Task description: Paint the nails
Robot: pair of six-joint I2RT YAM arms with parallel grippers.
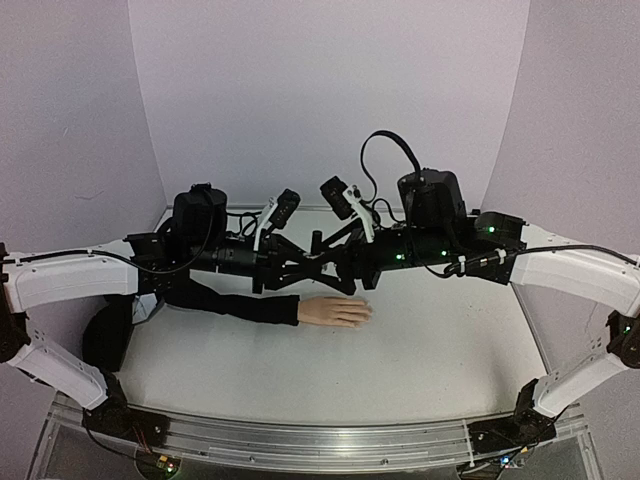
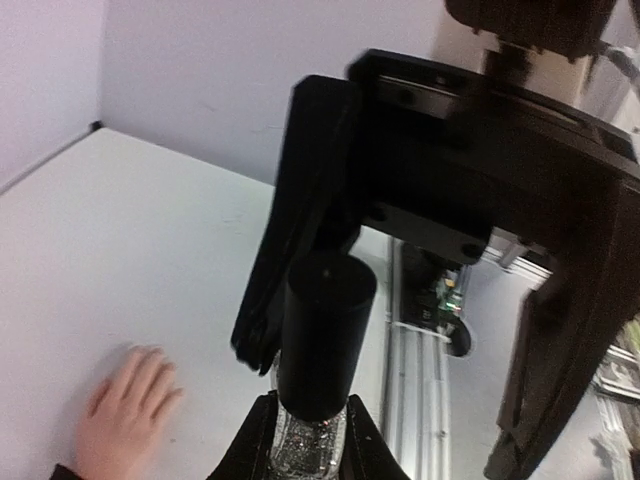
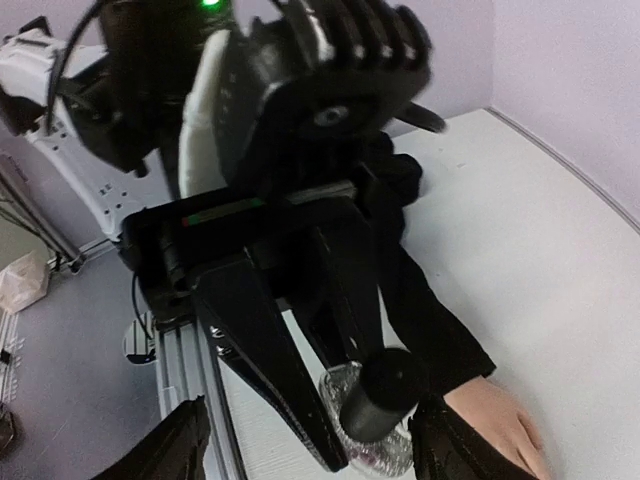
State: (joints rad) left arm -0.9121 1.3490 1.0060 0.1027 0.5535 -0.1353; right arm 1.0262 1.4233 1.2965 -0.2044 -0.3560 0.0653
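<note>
Top external: nails (image 1: pixel 366 313) too small to resolve. The mannequin hand (image 1: pixel 335 312) lies flat mid-table (image 1: pixel 430 350), fingertips toward the right arm's side, black sleeve (image 1: pixel 240 303) trailing left. Both arms meet just above it. Left end effector (image 2: pixel 310 445) is clamped on a glittery polish bottle (image 2: pixel 320 330), dark cap outward. Right end effector (image 3: pixel 320 450) is open, its fingers either side of the cap and apart from it.

nails (image 1: pixel 366 314) too tiny for detail
</note>
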